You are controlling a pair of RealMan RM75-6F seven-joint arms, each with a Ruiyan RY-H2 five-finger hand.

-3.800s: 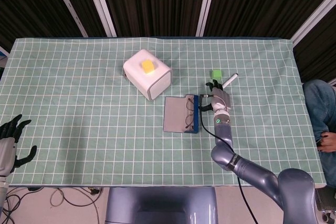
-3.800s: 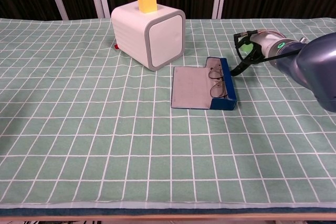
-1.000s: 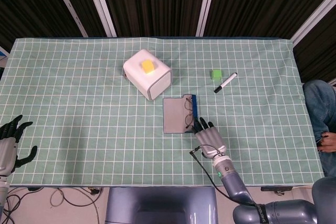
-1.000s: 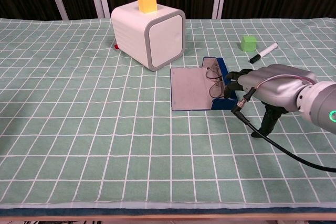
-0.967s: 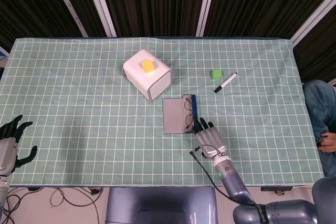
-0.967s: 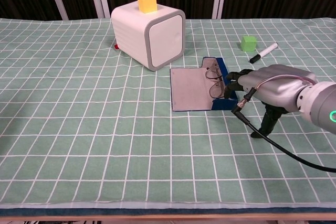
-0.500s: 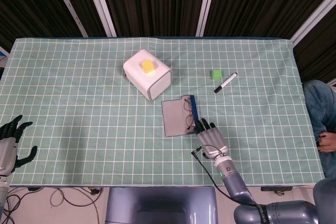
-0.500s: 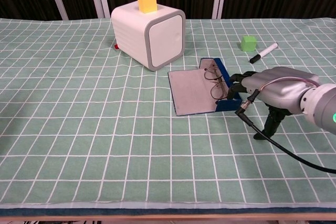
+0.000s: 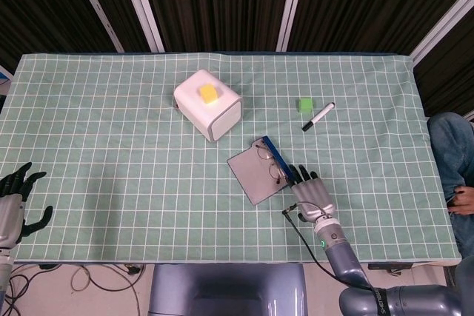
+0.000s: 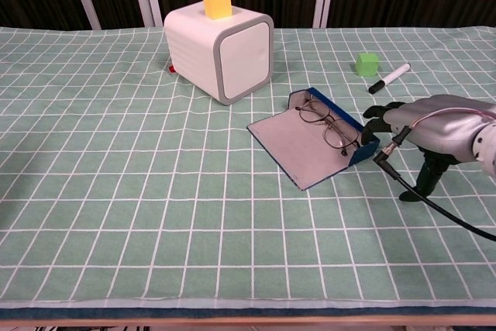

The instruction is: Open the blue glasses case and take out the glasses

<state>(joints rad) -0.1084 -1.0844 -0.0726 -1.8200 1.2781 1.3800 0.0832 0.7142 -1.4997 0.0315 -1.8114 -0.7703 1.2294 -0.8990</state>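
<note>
The blue glasses case [image 9: 258,172] [image 10: 308,147] lies open and skewed on the green checked cloth, its grey lid flat. The glasses [image 9: 269,161] [image 10: 325,125] rest folded in the blue tray along its right side. My right hand [image 9: 311,193] [image 10: 425,127] lies low at the case's near right end, its fingertips [image 10: 375,118] touching the blue edge and holding nothing. My left hand [image 9: 12,203] hangs off the table's near left corner with fingers spread and empty; only the head view shows it.
A white box [image 9: 208,104] [image 10: 218,48] with a yellow cube [image 10: 217,3] on top stands behind the case. A green cube [image 9: 304,103] [image 10: 366,63] and a black marker [image 9: 318,117] [image 10: 388,78] lie at the back right. A person's leg [image 9: 450,160] shows at the right edge.
The open case has swung counterclockwise in the head view, its near end pushed to the right. My right hand moved right with it, staying at the blue edge. The left hand is unchanged.
</note>
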